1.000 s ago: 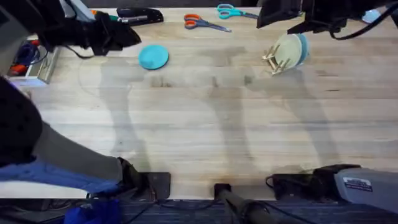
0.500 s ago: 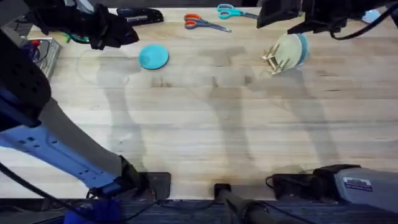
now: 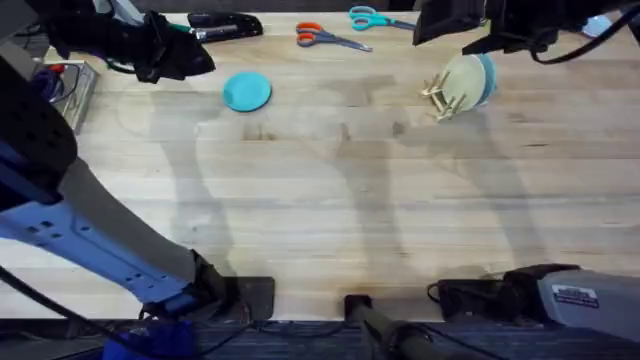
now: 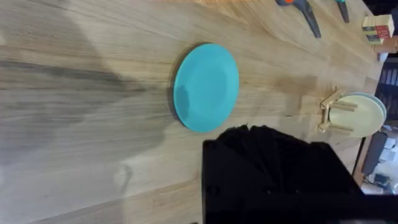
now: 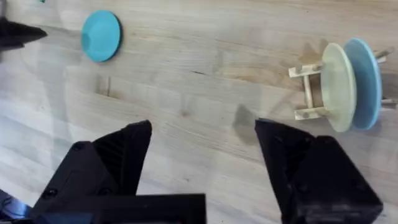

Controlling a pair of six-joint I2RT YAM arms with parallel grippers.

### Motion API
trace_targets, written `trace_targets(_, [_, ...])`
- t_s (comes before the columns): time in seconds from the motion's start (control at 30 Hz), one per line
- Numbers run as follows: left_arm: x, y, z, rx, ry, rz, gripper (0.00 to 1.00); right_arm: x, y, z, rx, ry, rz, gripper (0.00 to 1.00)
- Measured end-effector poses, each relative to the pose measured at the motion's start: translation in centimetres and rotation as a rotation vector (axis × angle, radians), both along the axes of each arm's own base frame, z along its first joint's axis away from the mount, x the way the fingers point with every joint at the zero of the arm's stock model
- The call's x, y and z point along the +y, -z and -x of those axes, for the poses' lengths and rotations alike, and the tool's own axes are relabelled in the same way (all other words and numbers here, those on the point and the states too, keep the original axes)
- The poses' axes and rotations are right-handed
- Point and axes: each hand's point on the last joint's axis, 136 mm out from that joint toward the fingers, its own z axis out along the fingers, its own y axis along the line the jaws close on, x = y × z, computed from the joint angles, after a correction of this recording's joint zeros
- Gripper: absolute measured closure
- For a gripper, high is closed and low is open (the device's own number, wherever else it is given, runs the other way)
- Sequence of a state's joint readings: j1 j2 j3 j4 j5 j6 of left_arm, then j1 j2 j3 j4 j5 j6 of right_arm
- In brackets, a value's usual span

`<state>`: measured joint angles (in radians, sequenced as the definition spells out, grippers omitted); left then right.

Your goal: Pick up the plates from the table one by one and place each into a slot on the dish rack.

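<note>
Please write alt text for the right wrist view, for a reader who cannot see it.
A small wooden dish rack on a light wooden table holds a pale yellow plate and a light blue plate on edge. A teal plate lies flat, far from it. The right gripper, fingers open, fills the foreground.

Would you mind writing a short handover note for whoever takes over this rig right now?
Right hand: open, holding nothing, raised above the table near the dish rack.
Left hand: at the far left of the table, beside the teal plate; it is closed.
Done: the pale yellow plate stands on edge in the rack, next to a light blue plate.
Left: the teal plate lies flat on the table, not yet picked up; it has to go into a free slot on the rack.
</note>
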<state>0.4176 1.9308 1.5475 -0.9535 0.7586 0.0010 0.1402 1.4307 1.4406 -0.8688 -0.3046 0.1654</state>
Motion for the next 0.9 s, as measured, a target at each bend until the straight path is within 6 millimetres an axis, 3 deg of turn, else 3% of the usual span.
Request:
trace_targets(0.4, [0.0, 2.8, 0.0, 0.049, 0.021, 0.015, 0.962, 0.0, 0.0, 0.0, 0.000, 0.000, 0.000, 0.006])
trace_targets(0.9, [-0.3, 3.0, -0.2, 0.031, 0.054, -0.012, 0.963, 0.0, 0.0, 0.0, 0.000, 0.000, 0.000, 0.007])
